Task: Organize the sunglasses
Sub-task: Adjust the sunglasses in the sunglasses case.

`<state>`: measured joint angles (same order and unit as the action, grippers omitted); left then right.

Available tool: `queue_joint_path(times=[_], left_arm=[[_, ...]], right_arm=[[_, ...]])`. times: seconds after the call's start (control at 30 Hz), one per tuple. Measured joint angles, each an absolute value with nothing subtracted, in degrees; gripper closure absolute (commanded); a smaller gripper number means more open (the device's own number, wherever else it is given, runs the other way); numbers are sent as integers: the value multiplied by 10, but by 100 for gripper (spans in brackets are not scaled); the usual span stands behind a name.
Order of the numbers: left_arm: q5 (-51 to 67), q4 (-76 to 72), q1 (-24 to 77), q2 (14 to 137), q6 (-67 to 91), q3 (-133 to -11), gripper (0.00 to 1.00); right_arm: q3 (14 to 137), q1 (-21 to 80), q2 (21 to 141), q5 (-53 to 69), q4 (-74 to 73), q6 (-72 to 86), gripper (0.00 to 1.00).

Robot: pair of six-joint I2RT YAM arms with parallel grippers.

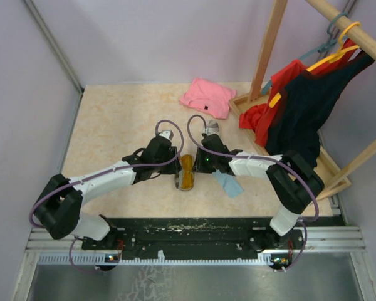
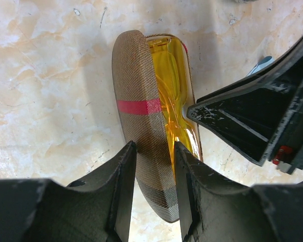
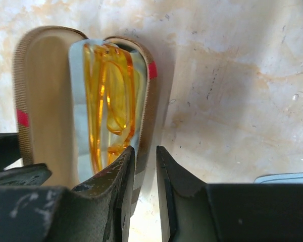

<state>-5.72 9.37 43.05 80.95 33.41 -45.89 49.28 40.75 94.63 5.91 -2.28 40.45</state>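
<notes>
Orange glasses [image 2: 172,75] lengthwise in the open case [image 2: 190,70], lid [image 2: 136,75] upright to their left pinched by the left gripper [image 2: 154,148], right wall [image 3: 150,101] between the right gripper's fingers.

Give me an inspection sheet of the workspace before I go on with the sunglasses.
Surface: beige marbled table, faint scratches, no spill seen.
Job's things: orange sunglasses lie inside the open brown case; no other pair seen.
Clutter: light blue cloth right of the case; pink cloth at the far edge.
Grippers: left gripper clamps the case lid; right gripper straddles the case's wall, grip unclear.
Cables: purple cables loop along both arms.
Surroundings: wooden rack with red and black garments at right; lilac walls.
</notes>
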Motion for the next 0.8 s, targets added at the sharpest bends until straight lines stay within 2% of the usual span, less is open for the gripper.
queue_joint_path(times=[0.8], left_arm=[[-53, 90, 430, 810, 334, -459, 59]], right_arm=[[550, 431, 1001, 16, -65, 377, 78]])
